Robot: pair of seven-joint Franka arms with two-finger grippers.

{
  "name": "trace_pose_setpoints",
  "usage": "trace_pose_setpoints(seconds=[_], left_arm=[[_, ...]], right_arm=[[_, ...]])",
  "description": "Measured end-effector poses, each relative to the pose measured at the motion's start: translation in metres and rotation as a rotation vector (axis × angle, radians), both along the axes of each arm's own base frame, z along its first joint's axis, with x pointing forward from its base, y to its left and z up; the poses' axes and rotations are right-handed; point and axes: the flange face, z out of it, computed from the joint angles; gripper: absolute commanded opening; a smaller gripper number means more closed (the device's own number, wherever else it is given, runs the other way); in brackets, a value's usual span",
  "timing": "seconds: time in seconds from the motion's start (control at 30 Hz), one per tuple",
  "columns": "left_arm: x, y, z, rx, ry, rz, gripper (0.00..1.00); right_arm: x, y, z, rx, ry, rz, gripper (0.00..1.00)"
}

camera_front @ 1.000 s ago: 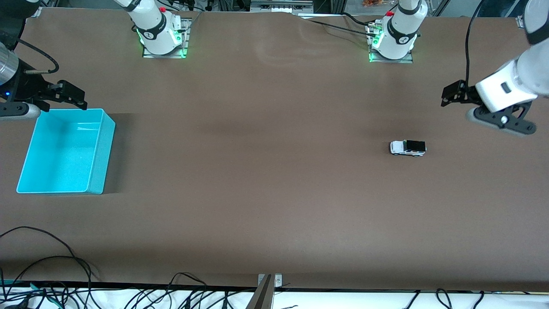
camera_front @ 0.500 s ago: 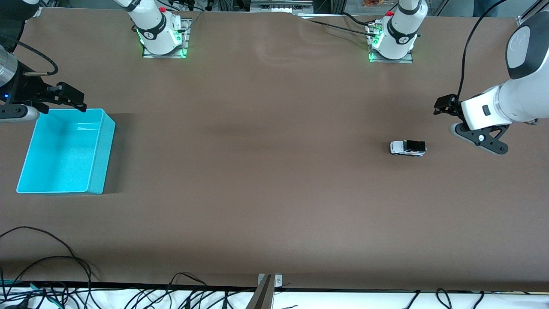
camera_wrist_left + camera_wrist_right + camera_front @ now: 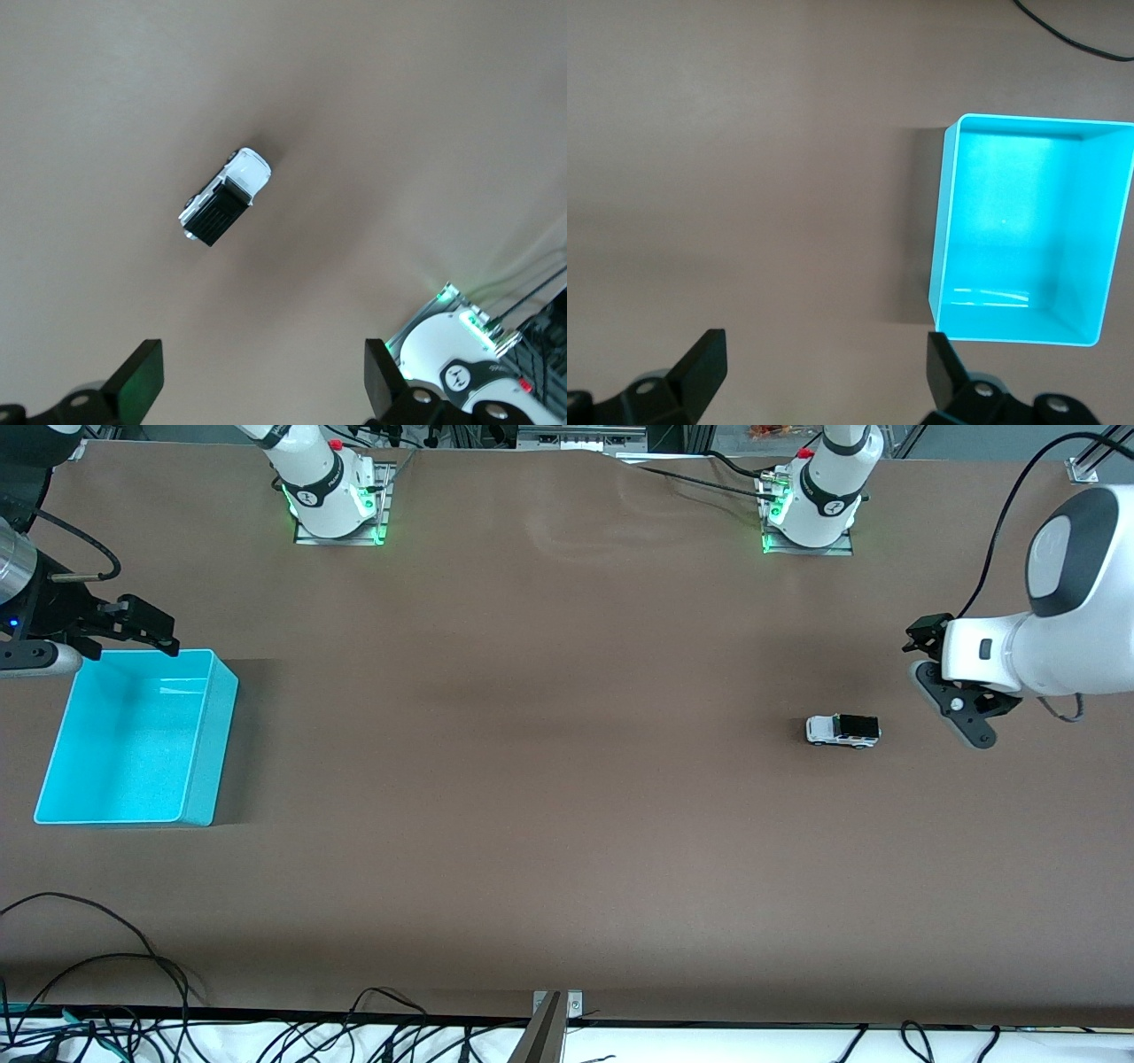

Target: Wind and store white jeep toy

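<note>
you had the left gripper (image 3: 921,645) jaws wide open, empty, up beside the white jeep toy (image 3: 842,730) on the table (image 3: 567,824), right gripper (image 3: 142,626) open too, waiting over the turquoise bin (image 3: 199,779) rim.

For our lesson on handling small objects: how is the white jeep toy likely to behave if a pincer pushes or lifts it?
The white jeep toy stands on its small wheels on the flat table, so a push along its length would probably send it rolling. It looks tiny and likely light, easy to lift. Its hard-looking, smooth body might slip or twist between narrow fingers.
</note>
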Motion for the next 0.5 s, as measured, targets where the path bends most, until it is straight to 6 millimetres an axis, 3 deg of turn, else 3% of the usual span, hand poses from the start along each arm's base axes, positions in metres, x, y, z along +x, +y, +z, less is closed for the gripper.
trace_pose_setpoints(seconds=[0.17,0.5], left_arm=[[0.000,0.008,-0.020,-0.043,0.001,-0.096,1.00],[-0.016,0.034,-0.086,-0.122,-0.021,-0.261,1.00]], right_arm=[[0.000,0.000,0.000,0.000,0.000,0.000,1.00],[0.000,0.000,0.000,0.000,0.000,0.000,1.00]])
